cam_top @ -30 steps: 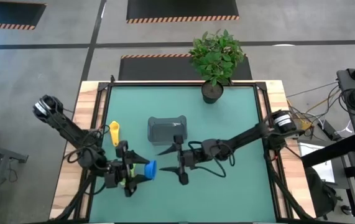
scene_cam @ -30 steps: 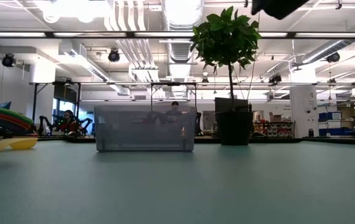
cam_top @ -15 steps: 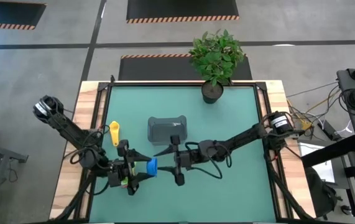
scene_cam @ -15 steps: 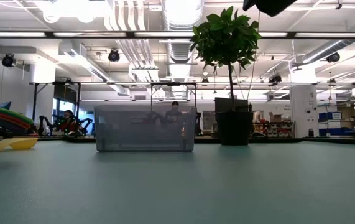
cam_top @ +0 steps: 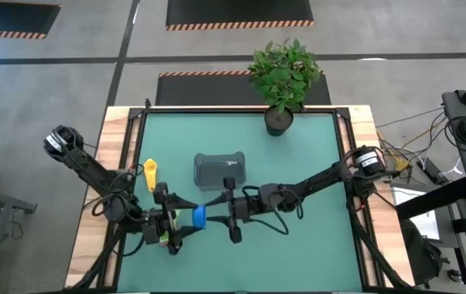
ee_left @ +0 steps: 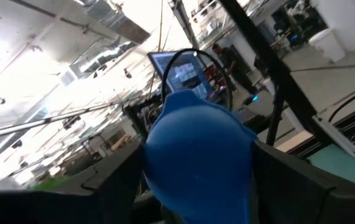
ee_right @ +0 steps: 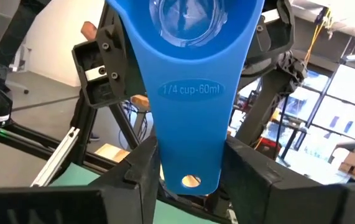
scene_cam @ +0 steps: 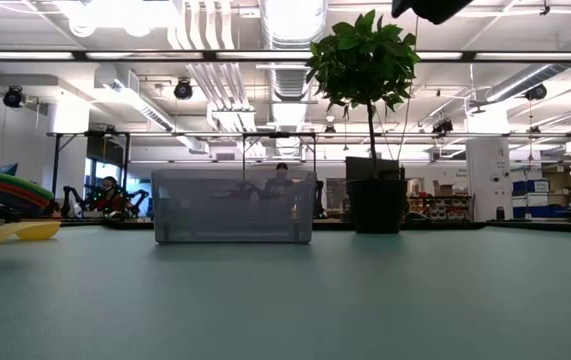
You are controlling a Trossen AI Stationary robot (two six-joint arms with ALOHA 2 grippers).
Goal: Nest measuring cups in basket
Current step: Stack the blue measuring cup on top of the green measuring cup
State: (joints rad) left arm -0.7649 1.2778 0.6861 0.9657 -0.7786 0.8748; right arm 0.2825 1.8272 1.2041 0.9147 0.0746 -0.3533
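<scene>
Both hands meet above the bench, in front of the basket (cam_top: 219,170): my left hand (cam_top: 185,219) grips the blue measuring cup (cam_top: 199,217) by its bowl. That leaves the handle toward my right hand (cam_top: 216,219), whose fingers (ee_right: 137,180) bracket it for transfer; contact unconfirmed.

You had open tabletop (cam_top: 314,253) along the near and right edges, while the basket (cam_top: 219,170) and plant pot (cam_top: 278,121) blocked the middle and far edge.
</scene>
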